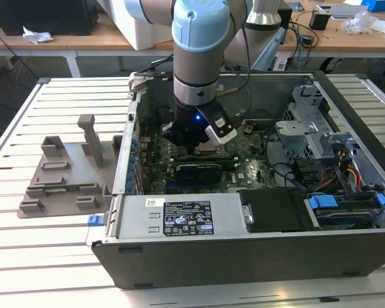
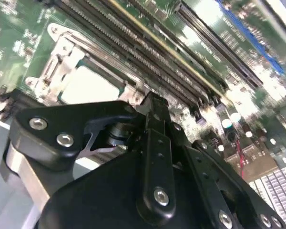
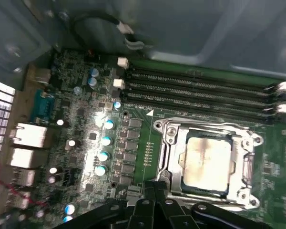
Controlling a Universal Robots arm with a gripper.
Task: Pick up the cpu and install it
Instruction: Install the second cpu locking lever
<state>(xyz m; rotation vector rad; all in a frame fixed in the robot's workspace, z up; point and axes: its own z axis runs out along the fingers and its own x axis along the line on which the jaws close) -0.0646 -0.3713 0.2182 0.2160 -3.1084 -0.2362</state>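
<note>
Inside the socket frame point(image 3: 207, 160) lies the cpu point(image 3: 206, 161), light, stiff, fragile, best held by its edges; gripper point(image 3: 155, 198) just beside it, closed and empty.

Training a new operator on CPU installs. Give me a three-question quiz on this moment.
1. True or false: the cpu lies inside the socket.
2. Which lies right beside the socket: A) memory slots B) drive cage C) grey fixture?
3. Fill in: the arm reaches down into the open computer ____.

Key: 1 true; 2 A; 3 case.
</note>
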